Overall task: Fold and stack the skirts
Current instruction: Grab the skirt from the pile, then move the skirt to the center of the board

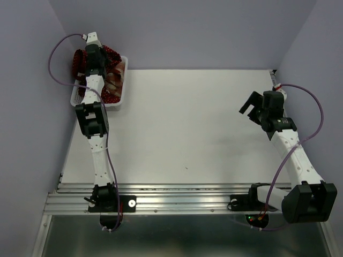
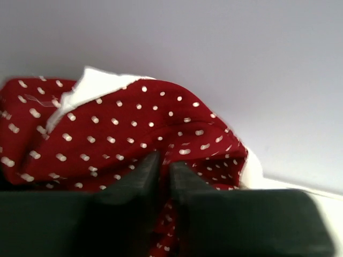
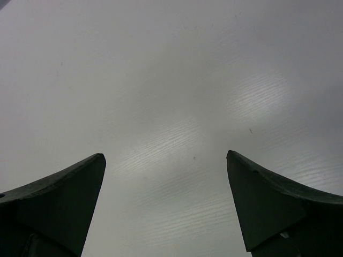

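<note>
**Far-left corner: polka-dot skirt (image 2: 123, 134) pinched in the basket (image 1: 119, 100)**

At far left, the left gripper (image 2: 164, 163) reaches into the white slotted basket. Its fingers stand nearly together with a sliver of dotted cloth in the slit, which looks like a pinch on a raised fold. The dark red cloth lies heaped and creased. It is judged light, limp and not slippery, and it will drape when lifted, so a hem or waistband edge is the better hold. A paler cloth (image 1: 115, 77) lies beside it. At right, the right gripper (image 3: 164, 154) hangs over the table (image 3: 171, 80), fingers wide apart and holding nothing. No brand or writing is legible, and the white patch (image 2: 96, 81) on the skirt is blank.
</note>
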Robot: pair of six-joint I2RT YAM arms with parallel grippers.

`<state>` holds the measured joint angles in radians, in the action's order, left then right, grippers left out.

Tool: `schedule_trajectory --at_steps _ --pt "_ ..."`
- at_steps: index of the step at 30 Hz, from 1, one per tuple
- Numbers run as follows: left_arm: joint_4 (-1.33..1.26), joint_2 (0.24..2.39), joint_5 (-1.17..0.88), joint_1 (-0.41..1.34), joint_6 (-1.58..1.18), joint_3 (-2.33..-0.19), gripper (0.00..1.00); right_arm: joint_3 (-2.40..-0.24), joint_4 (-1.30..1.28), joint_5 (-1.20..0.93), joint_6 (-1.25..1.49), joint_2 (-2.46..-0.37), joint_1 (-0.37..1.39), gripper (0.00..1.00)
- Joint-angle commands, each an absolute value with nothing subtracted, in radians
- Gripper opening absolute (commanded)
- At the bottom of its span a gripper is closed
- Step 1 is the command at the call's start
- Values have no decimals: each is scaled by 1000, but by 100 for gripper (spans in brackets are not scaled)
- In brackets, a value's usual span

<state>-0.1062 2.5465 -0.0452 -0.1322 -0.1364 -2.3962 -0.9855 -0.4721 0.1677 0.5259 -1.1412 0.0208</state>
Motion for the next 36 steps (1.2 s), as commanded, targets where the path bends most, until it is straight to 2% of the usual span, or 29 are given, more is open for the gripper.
schedule_trajectory --at_steps 1,14,23,28,36 --pt "-222 2511 37 -135 -164 -2456 1 -988 -479 198 549 -1131 20 100" --pt "-347 2200 -32 -135 -198 -2319 0 -994 -480 140 546 -1135 20 100" --pt "-400 2050 -26 -133 -255 -2460 0 -1005 -482 103 520 -1104 20 100" --pt "-413 1947 -147 -127 -330 -2462 0 -994 -480 83 512 -1072 20 100" --pt "-462 1554 -348 44 -327 -2077 0 -962 -480 149 541 -1011 20 100"
